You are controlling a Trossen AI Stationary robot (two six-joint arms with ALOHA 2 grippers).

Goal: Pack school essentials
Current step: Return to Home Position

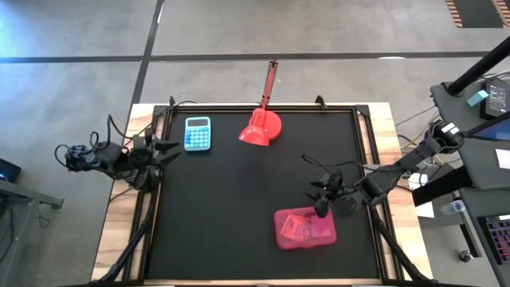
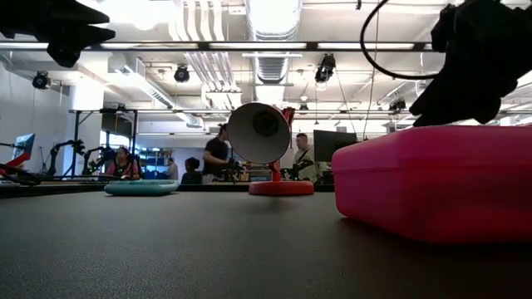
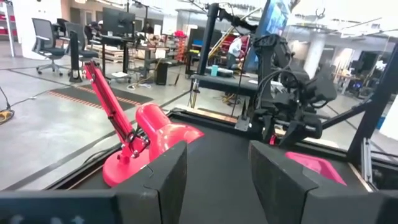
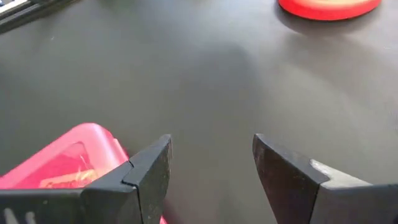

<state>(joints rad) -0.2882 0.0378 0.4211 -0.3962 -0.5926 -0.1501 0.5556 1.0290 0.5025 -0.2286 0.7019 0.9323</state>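
While holding the right claw [image 1: 322,201] wide, empty, just above the open pink box [image 1: 305,229], was probably homing, needing a clean lift, left claw [image 1: 168,150] wide at bench [image 1: 231,207] edge.

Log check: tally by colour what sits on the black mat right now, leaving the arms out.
Pink: 1, the open supply box, near the front edge.
Light blue: 1, the calculator, at the back left.
Red: 1, the domed object with a stick, at the back centre.
Total: 3
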